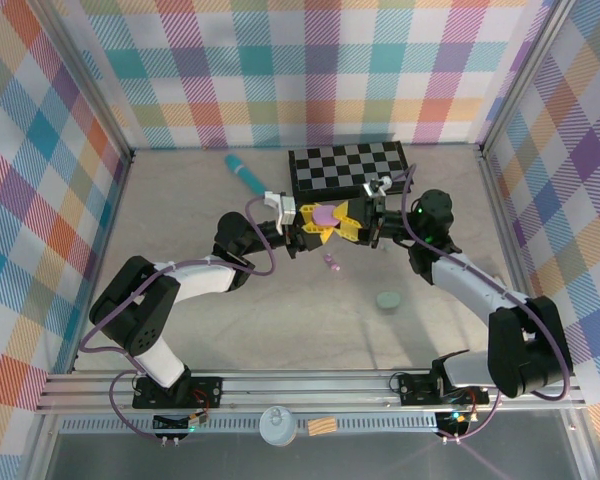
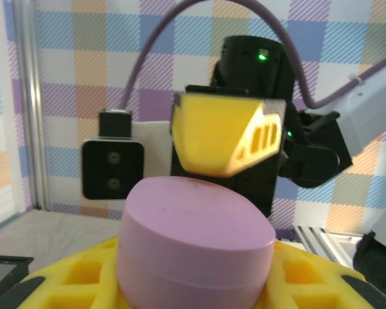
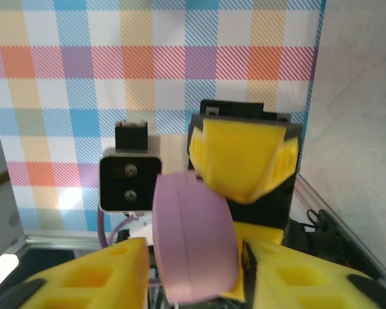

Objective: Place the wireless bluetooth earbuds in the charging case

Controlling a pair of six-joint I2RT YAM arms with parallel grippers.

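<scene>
**Beige table [image 1: 230,330], plaid walls [image 1: 280,60]: charging case [image 1: 326,214] held by the left gripper alone**

Nearest the arm bases, a pale green disc [image 1: 389,299] lies on the bare tabletop, at 4 o'clock from the case. A tiny pink-purple earbud [image 1: 332,262] lies loose on the table at 6 o'clock from the case, apart from it. The case is a smooth, matte lilac puck with a seam round its side, held above mid-table. The left gripper [image 1: 312,226] clamps its rim from 9 o'clock. The right gripper [image 1: 352,222] is opening around its flat faces from 3 o'clock. Farther back, a checkerboard [image 1: 350,170] sits at 12 o'clock and a teal stick [image 1: 244,172] at 10 o'clock, near the far wall.
</scene>
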